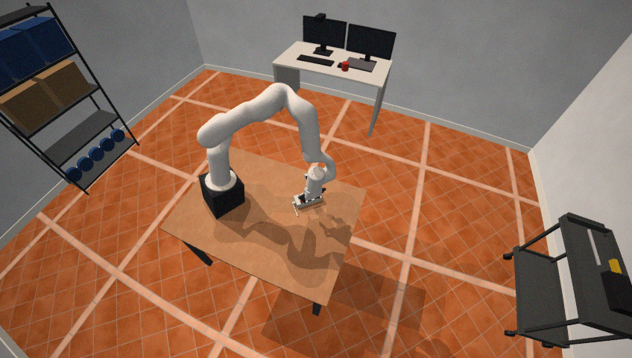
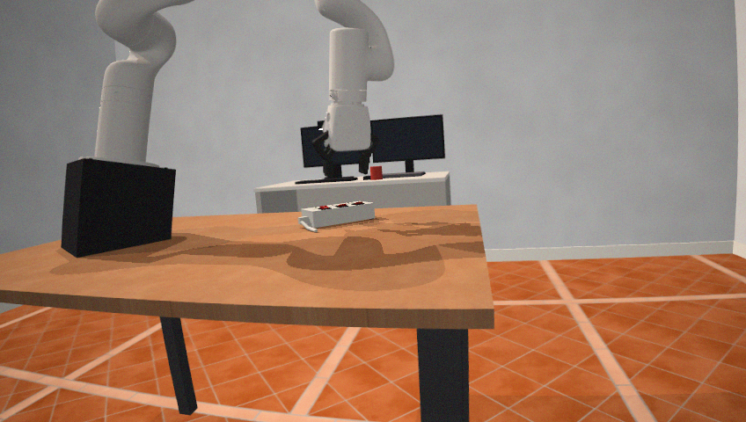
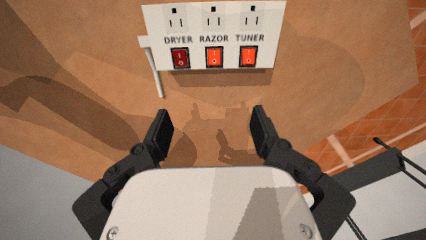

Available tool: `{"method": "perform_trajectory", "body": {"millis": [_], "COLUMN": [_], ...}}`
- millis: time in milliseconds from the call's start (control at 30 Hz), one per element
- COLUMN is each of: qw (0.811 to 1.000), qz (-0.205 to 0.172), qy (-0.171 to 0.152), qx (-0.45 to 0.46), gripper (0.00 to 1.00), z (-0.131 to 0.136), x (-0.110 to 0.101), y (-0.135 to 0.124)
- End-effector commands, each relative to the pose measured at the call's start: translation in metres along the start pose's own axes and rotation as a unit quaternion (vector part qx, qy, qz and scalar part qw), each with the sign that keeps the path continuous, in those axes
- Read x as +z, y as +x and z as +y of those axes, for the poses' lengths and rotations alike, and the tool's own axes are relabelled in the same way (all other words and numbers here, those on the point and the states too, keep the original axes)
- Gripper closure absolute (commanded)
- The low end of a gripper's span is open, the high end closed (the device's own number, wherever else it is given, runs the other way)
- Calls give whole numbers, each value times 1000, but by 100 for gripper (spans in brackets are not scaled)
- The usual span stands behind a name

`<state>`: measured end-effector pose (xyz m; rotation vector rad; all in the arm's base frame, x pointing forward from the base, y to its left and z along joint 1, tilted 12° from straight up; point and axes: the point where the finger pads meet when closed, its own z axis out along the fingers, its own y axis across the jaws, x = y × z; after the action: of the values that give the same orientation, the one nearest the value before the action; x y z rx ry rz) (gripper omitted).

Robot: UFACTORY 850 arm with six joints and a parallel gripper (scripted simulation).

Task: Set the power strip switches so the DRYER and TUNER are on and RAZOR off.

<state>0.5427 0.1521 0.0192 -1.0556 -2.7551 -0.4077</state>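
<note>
A white power strip [image 3: 212,35] lies flat on the wooden table, right way up, with three red rocker switches labelled DRYER [image 3: 180,57], RAZOR [image 3: 214,56] and TUNER [image 3: 248,55]. The DRYER switch looks dark red; the RAZOR and TUNER switches glow brighter orange-red. The strip also shows in the top view [image 1: 308,202] and in the exterior view [image 2: 337,213]. My gripper [image 3: 210,117] hangs above the table just in front of the strip, open wide and empty; it also shows in the exterior view [image 2: 345,166], well above the strip.
The arm's black base block [image 2: 117,205] stands on the table's left part. The strip lies near the table's far edge [image 2: 471,206]. A desk with monitors [image 2: 374,188] stands behind the table, a shelf rack [image 1: 53,92] and a cart [image 1: 585,279] farther off.
</note>
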Motion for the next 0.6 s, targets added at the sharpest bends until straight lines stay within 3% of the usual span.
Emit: {"method": "perform_trajectory", "body": {"millis": [0,333,400,467,533,567], "qw": [1000,1000,999,993,993,988], "qz": [-1,2,40,117,117,153], "qy": [-1,-1,2,4,4,3], "qx": [0,-1,-7,-19,-19,-24], "gripper": [0,0,0,0,0,0], "z": [1,1,2,4,4,5], "x": [-1,0,8,21,21,26], "y": [0,0,8,24,24,31]}}
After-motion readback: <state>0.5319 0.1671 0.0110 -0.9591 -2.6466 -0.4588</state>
